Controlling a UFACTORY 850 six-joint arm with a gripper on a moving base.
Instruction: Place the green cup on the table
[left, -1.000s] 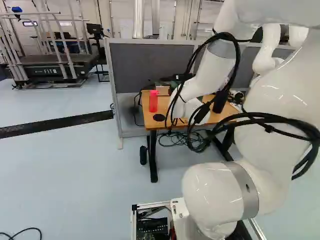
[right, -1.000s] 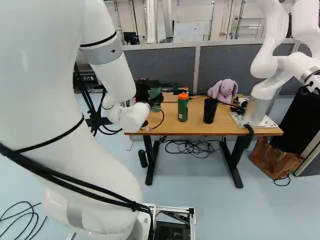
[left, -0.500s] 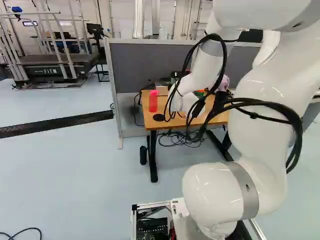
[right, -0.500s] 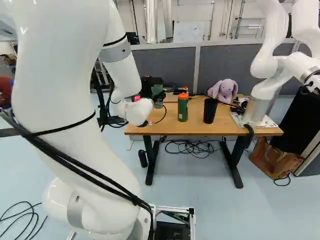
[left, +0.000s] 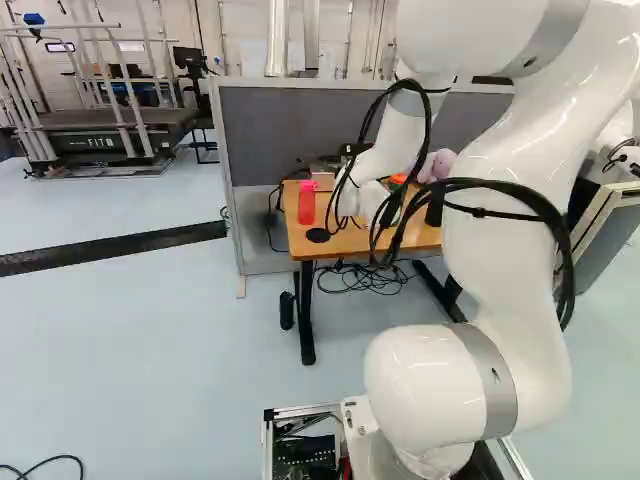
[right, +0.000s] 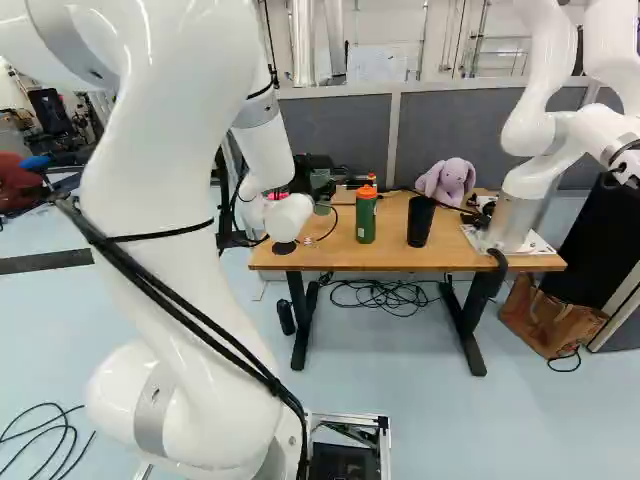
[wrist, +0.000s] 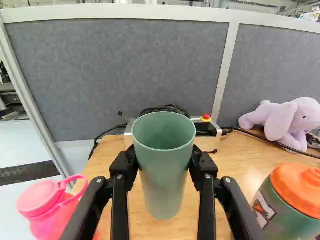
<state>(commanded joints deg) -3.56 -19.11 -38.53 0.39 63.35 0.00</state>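
Pinching the green cup (wrist: 164, 175) upright between its two parted fingers, the gripper (wrist: 163, 156) shows firm hold in the wrist view, the table (wrist: 240, 162) beyond. The right base view sets the cup near the table's left end; placing seems underway, calling for lowering, then release. In the left base view, the arm (left: 402, 140) hides it.

We identify this place as a robotics laboratory. We note another robot (right: 530, 125) bolted by a metal plate to a wooden-topped table (right: 400, 261), with loose cables (right: 385, 296) coiled beneath. On the tabletop we see a red push button (wrist: 206, 116) on an equipment box. We also observe exposed circuitry (left: 305, 452) in a metal frame, grey partition panels (wrist: 115, 65), wall-mounted pipes (left: 278, 40) and a treadmill-like machine (left: 100, 146) with metal rails.
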